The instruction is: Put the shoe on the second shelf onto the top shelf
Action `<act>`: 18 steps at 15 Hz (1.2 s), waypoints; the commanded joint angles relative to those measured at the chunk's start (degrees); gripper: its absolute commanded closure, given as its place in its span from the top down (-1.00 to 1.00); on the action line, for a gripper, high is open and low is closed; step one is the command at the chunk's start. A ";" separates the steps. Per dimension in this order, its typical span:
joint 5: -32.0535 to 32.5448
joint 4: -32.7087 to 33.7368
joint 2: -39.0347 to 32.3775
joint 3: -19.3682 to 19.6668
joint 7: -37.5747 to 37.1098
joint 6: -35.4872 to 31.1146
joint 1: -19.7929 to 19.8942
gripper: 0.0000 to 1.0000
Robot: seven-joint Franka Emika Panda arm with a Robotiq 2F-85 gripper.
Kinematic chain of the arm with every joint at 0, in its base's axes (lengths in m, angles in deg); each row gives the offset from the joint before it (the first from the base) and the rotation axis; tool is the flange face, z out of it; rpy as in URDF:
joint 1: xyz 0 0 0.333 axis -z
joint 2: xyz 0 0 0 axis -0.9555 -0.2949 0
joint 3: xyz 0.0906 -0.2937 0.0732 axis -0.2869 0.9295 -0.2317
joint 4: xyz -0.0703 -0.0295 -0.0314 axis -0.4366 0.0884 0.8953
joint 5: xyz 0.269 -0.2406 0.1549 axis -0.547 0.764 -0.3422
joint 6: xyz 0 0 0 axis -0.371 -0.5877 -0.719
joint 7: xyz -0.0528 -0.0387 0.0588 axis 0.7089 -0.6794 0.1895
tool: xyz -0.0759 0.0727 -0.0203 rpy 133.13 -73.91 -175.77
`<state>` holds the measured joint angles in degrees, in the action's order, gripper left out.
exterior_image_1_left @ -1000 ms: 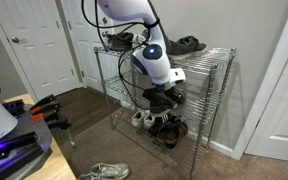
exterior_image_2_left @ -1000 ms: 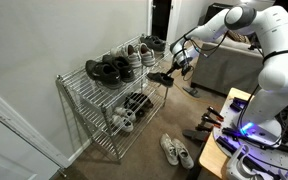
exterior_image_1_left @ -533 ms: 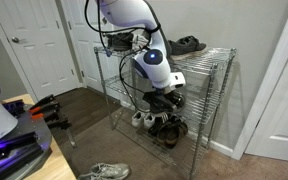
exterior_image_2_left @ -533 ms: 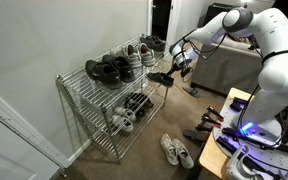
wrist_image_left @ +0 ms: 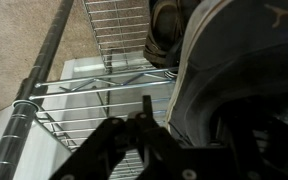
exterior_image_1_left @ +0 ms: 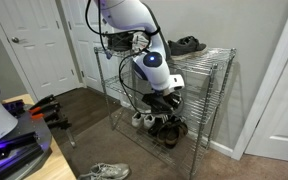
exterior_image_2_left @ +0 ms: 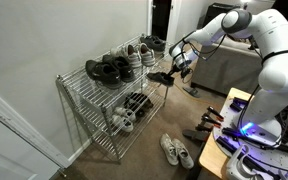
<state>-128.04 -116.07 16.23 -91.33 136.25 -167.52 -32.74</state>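
Where the wrist view looks down, the black and dark grey lace-up sneaker with the thick whitish sole [wrist_image_left: 234,70] fills the right half of the frame. Its curved rubber edge sweeps from the top centre down toward the bottom centre. The end effector [wrist_image_left: 144,118] shows at the bottom centre as dark jointed links narrowing to a thin upright tip just beside that sole edge. The tip is dark and blurred against the shoe, so though it stands about half open and is closing, whether it has hold of the sneaker cannot be told. Behind them lie the thin parallel rods of a chrome wire grid. A round chrome post [wrist_image_left: 44,70] slants across the left of the frame over beige carpet.

In an exterior view the sneaker appears as a dark low shape [exterior_image_2_left: 162,77] right of centre. It sits just under the end effector, between the end posts of the four-post chrome rack and a little below the level of the top shelf [exterior_image_1_left: 204,62]. That rectangular wire tier carries a pair of chunky black sneakers [exterior_image_2_left: 109,70] toward the left of the frame. The bottom shelf [exterior_image_1_left: 196,106] holds other dark shoes [exterior_image_1_left: 166,97]. A pair of white-and-grey sneakers [exterior_image_2_left: 174,150] lies on the brown carpet at lower centre.
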 commanded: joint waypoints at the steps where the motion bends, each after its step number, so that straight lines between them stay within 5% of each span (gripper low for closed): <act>1: -0.12 0.32 -0.29 -0.65 1.81 -1.96 0.37 -0.50; 4: -0.69 -0.29 0.72 -2.06 3.42 -3.73 1.48 -0.90; 6: -0.43 -2.28 2.39 -2.28 3.77 -4.98 1.73 -0.95; 18: 0.16 -14.93 11.29 2.40 2.84 -4.21 0.14 -0.91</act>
<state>-127.98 -123.23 20.89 -90.01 138.17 -172.79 -32.98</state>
